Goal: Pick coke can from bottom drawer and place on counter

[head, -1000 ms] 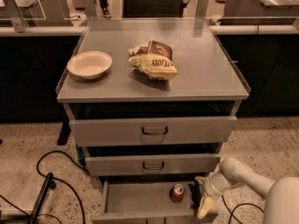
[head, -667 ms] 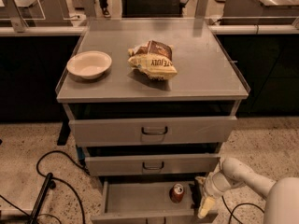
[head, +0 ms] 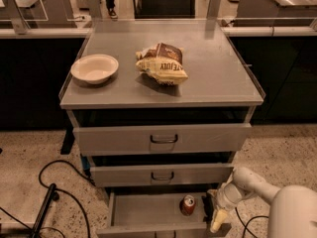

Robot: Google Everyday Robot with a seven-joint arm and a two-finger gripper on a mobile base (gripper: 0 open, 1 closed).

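Only the arm had visibly shifted over the last second: can and drawers sat as before. On the counter (head: 218,78) a white bowl (head: 94,68) lay at left and a chip bag (head: 162,63) near the middle, with bare grey top to the bag's right. The coke can (head: 187,205) stood upright in the open bottom drawer (head: 143,211), right of centre, just below the middle drawer (head: 124,175). The white arm (head: 250,182) reached in from the lower right, bent downward. Its end effector (head: 214,217) was at the drawer's right edge, just beside the can; it was open.
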